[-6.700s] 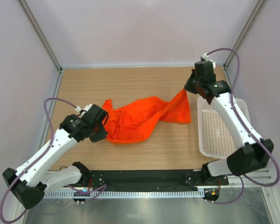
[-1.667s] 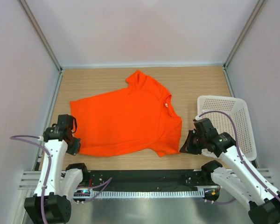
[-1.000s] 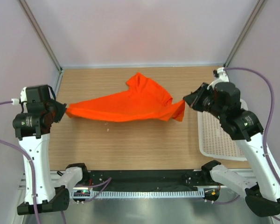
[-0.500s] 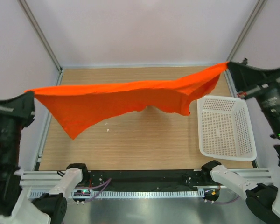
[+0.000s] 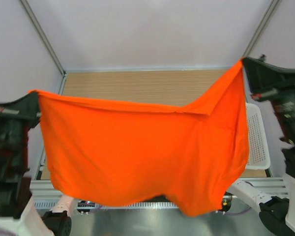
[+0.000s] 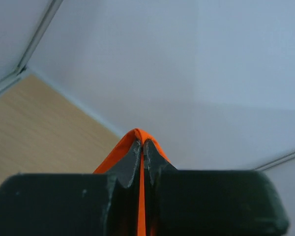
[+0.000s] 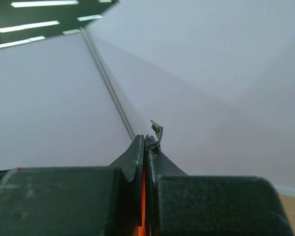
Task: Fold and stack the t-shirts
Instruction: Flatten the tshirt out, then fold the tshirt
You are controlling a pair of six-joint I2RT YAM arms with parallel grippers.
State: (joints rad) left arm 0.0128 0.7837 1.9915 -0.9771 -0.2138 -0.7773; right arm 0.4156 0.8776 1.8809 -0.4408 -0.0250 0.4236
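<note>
Partly behind t-shirt [image 5: 137,157]: basket [image 5: 258,142] (white)

Hanging t-shirt [image 5: 137,152] curtains workspace front; far table [image 5: 137,86] strip open; basket [image 5: 258,142] blocks right edge.

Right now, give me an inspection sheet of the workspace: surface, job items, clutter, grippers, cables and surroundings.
Surface: wooden table, only the far strip shows; the rest is behind the shirt.
Job's things: one orange shirt, held up in the air and hanging spread like a sheet.
Clutter: white basket at the right, partly hidden by the shirt.
Grippers: left gripper and right gripper raised, jaws shut on the shirt's upper corners.
Cables: nothing seen clearly.
Surroundings: pale walls, metal posts in the far corners.
</note>
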